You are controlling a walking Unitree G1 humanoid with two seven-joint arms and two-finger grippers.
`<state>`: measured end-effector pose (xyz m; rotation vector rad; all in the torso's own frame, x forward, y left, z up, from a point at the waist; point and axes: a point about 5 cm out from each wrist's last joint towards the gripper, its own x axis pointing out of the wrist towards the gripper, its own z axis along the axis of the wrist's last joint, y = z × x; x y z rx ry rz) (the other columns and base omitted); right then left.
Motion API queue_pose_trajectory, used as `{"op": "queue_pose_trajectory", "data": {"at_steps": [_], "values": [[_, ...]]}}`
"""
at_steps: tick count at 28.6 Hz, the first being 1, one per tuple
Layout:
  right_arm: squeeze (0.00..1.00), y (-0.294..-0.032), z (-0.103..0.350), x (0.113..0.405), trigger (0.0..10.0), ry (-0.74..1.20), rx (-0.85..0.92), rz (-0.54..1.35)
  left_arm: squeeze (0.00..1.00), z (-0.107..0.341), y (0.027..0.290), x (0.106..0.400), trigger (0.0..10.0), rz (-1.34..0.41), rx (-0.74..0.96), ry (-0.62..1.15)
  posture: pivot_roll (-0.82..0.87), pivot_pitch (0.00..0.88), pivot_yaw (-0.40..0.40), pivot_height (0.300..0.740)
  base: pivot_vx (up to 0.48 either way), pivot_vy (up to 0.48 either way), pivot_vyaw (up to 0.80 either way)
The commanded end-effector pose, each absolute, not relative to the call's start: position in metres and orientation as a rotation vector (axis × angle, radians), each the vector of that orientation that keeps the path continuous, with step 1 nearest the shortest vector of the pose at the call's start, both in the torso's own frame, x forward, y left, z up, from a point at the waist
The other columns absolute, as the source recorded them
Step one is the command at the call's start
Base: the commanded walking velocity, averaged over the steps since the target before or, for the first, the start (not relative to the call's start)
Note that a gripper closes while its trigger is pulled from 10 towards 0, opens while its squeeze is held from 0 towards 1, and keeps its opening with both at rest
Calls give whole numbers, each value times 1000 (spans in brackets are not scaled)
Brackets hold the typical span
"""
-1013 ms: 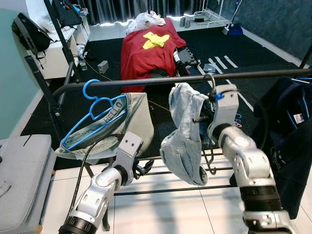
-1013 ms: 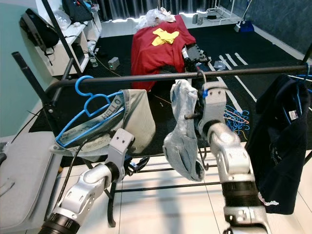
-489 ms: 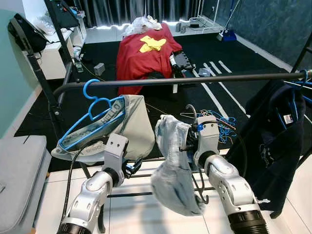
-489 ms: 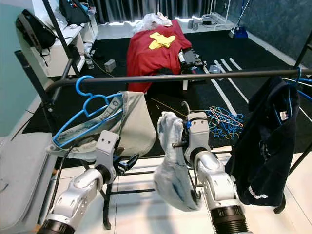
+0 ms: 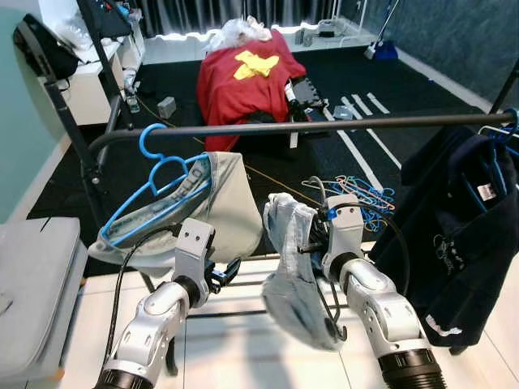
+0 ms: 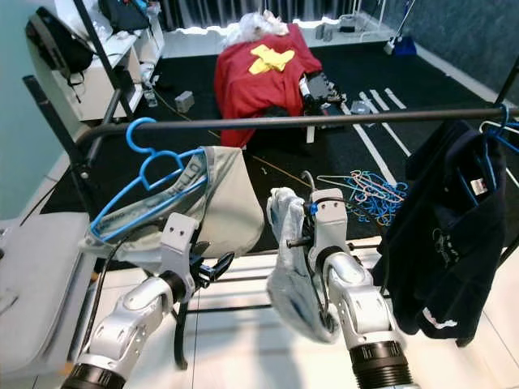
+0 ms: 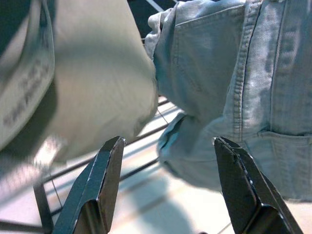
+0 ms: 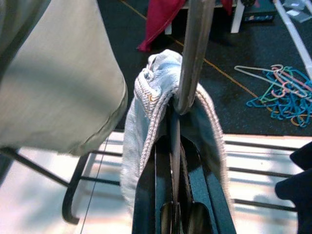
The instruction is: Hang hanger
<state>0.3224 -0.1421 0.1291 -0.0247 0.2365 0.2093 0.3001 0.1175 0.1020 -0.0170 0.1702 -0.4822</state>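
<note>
A metal hanger [image 8: 195,48] draped with a light blue denim garment [image 5: 292,267] is held below the black rail [image 5: 324,126]. My right gripper [image 5: 310,241] is shut on it, and the hanger's hook [image 5: 315,185] stands clear under the rail. In the right wrist view the black fingers [image 8: 146,195] clamp the wire with denim around it. My left gripper [image 5: 229,271] is open, low and left of the denim, with nothing between its fingers [image 7: 105,175]. A blue hanger [image 5: 154,166] with a beige garment [image 5: 219,211] hangs at the rail's left end.
A dark jacket [image 5: 462,219] hangs at the rail's right end. Loose coloured hangers [image 5: 357,190] lie on the dark floor behind the rack. A red cloth [image 5: 243,81] covers something further back. A grey padded bench [image 5: 32,284] stands at left. Low rack bars [image 6: 243,279] cross below the grippers.
My right gripper has come down with the denim hanger, so its hook, a second ago up by the rail, is now well under it. The view has barely shifted.
</note>
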Motion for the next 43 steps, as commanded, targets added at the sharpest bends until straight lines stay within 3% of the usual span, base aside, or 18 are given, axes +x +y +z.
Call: {"op": "queue_pose_trajectory", "data": {"at_steps": [1,15,33,39,43], "values": [[0,-138,136,323,10000,195,-20,218,0,101,118,299,10000,-486,-27,183,-44,87,27,740,-390,0,0],[0,-138,136,324,10000,196,-15,221,0,102,116,299,10000,-501,-21,186,-44,91,35,740,-362,0,0],[0,-140,136,325,10000,201,-8,204,0,97,110,298,10000,-530,18,229,-48,77,45,740,0,0,0],[0,-139,139,327,10000,186,-8,230,0,97,115,303,10000,-481,38,215,-51,71,47,740,0,0,0],[0,-143,144,322,10000,121,-124,427,0,106,133,318,10000,-310,69,138,-50,69,43,740,0,0,0]]}}
